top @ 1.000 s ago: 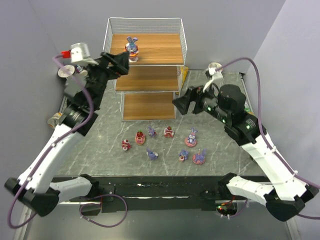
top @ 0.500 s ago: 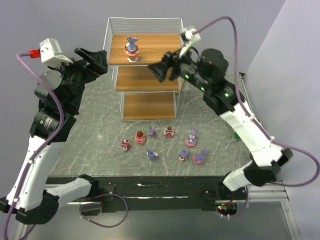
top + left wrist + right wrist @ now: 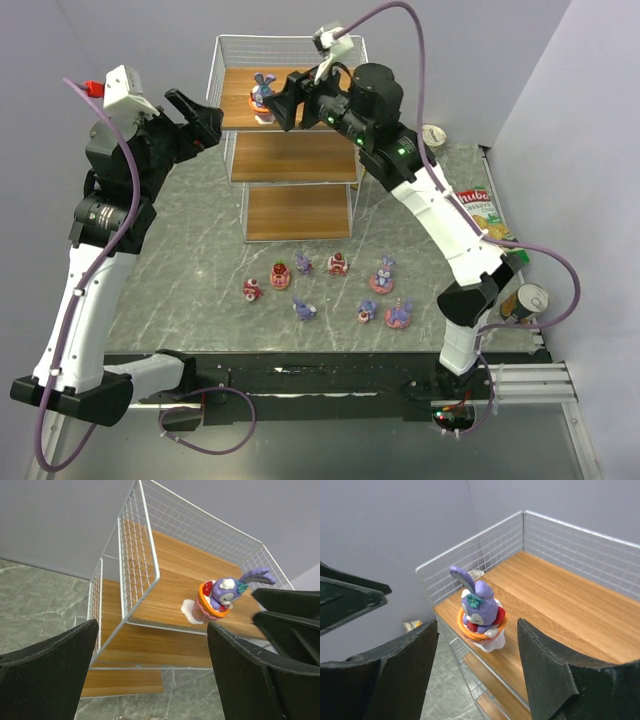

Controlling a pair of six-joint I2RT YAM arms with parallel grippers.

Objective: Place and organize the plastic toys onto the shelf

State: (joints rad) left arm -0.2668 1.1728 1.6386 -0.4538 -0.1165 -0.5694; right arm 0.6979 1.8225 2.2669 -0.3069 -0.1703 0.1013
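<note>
The shelf (image 3: 300, 150) stands at the back of the table. One purple-blue bunny toy (image 3: 263, 97) stands on its top board, near the front left corner. My right gripper (image 3: 284, 104) hovers open just right of that bunny, not touching it; in the right wrist view the bunny (image 3: 480, 611) sits between and beyond the spread gripper (image 3: 477, 672). My left gripper (image 3: 211, 122) is open and empty, left of the shelf (image 3: 145, 575), facing the bunny (image 3: 218, 599). Several more toys (image 3: 338, 264) stand in two loose rows on the table in front of the shelf.
A green-red chip bag (image 3: 484, 211) and a can (image 3: 527, 300) lie at the table's right edge. A cup (image 3: 433, 133) stands at the back right. The white wire walls ring the top tier.
My right arm has swung up from the table's right side to the shelf's top tier, beside the bunny. My left gripper has drawn back left, away from the shelf.
</note>
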